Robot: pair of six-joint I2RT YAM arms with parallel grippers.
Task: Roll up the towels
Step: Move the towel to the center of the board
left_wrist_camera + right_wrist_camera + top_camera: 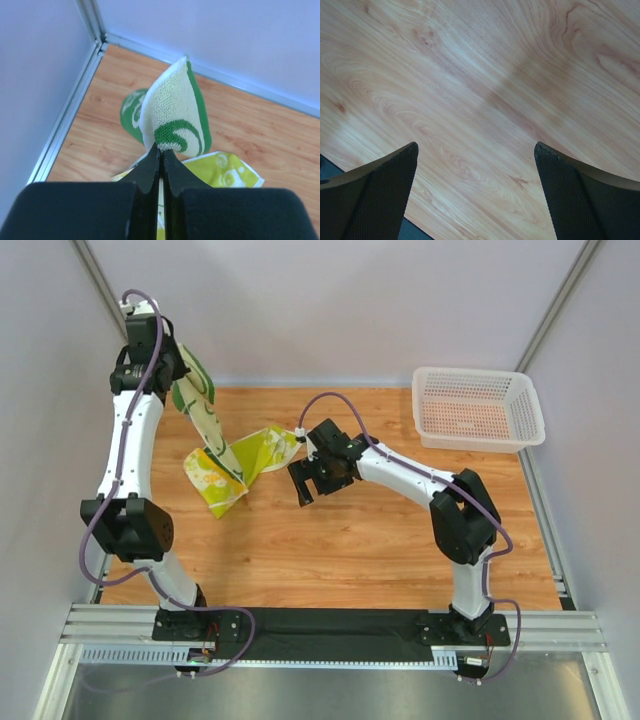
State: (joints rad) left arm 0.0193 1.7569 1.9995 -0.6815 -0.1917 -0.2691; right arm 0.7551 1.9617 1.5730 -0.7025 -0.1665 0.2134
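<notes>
My left gripper (182,378) is shut on a corner of a cream and green towel (200,405) and holds it high at the back left, so the towel hangs down toward the table. In the left wrist view the towel (172,117) sticks out beyond my shut left gripper (162,146). A yellow-green towel (240,465) lies crumpled on the wooden table under it and also shows in the left wrist view (227,170). My right gripper (312,480) is open and empty just right of the yellow towel; its wrist view shows the open right gripper (476,150) over bare wood.
A white mesh basket (478,408) stands at the back right of the table. Grey walls with metal frame posts (90,20) close the back and sides. A black mat (340,633) lies along the front rail between the arm bases.
</notes>
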